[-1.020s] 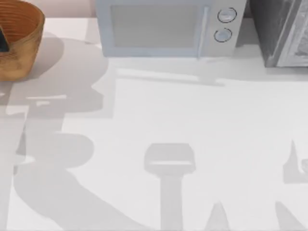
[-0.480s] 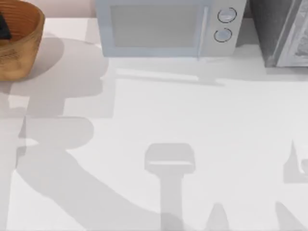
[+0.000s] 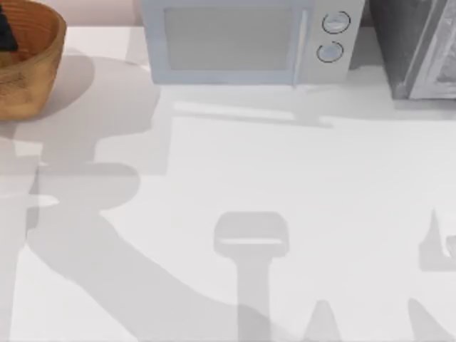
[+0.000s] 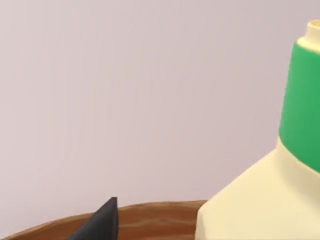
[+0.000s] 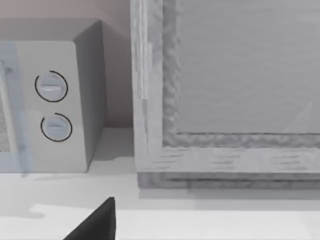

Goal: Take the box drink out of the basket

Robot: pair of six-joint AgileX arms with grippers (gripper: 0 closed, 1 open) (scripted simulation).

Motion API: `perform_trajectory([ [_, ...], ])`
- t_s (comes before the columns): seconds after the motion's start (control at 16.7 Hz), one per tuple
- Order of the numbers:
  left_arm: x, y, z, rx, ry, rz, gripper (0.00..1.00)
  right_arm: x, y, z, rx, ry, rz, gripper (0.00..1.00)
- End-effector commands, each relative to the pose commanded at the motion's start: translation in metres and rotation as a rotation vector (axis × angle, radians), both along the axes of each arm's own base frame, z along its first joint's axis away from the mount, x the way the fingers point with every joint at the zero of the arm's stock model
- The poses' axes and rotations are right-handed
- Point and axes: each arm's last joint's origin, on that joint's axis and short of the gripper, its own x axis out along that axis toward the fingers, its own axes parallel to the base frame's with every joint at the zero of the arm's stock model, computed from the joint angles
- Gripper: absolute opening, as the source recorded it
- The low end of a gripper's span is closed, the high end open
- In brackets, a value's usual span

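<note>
Basket (image 3: 28,64) left of microwave (image 3: 246,41)

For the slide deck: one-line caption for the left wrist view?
Left wrist close-up: yellow box drink with green end, above the wicker basket rim.

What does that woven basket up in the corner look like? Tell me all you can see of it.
The basket is a round, bowl-shaped wicker piece, orange-brown, with ribbed walls and a wide mouth. It stands upright on the white table at the far left corner of the top view, partly cut off by the picture's edge, left of the microwave and apart from it. A dark gripper part reaches into its mouth. In the left wrist view its brown rim curves just below the yellow, green-topped box drink.
</note>
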Motion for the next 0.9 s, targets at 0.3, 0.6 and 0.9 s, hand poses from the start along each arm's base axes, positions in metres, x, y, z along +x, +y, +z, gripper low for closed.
perform_trajectory([
  [0.3,0.0,0.0,0.0,0.0,0.0,0.0,0.55,0.0,0.0,0.0,0.0,0.0,0.0,1.0],
  [0.6,0.0,0.0,0.0,0.0,0.0,0.0,0.17,0.0,0.0,0.0,0.0,0.0,0.0,1.0],
  [0.9,0.0,0.0,0.0,0.0,0.0,0.0,0.0,0.0,0.0,0.0,0.0,0.0,0.0,1.0],
])
